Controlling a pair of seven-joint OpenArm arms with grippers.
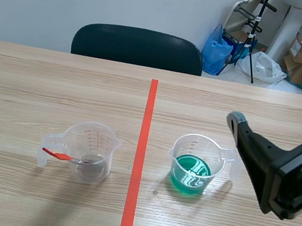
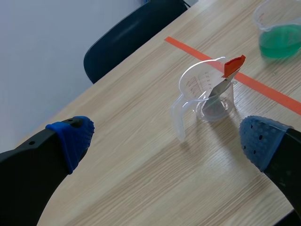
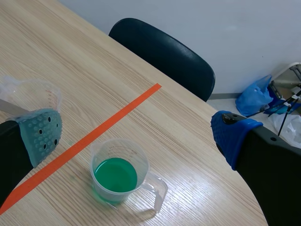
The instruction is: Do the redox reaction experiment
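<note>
A clear measuring beaker (image 1: 91,150) stands left of the tape line, with a red-handled metal tool (image 1: 57,155) leaning in it. In the left wrist view this beaker (image 2: 207,92) and its tool (image 2: 233,66) lie ahead of my open left gripper (image 2: 164,136), well apart from it. A second beaker with green liquid (image 1: 193,167) stands right of the line. My right gripper (image 1: 281,97) hangs open above and to the right of it. In the right wrist view the green beaker (image 3: 120,176) sits below, between the spread fingers of my right gripper (image 3: 136,136). The left arm is out of the scene view.
An orange tape line (image 1: 140,157) runs down the middle of the wooden table (image 1: 26,98). A dark chair (image 1: 139,47) stands at the far edge. Bags, boxes and a tripod (image 1: 256,38) sit on the floor at the back right.
</note>
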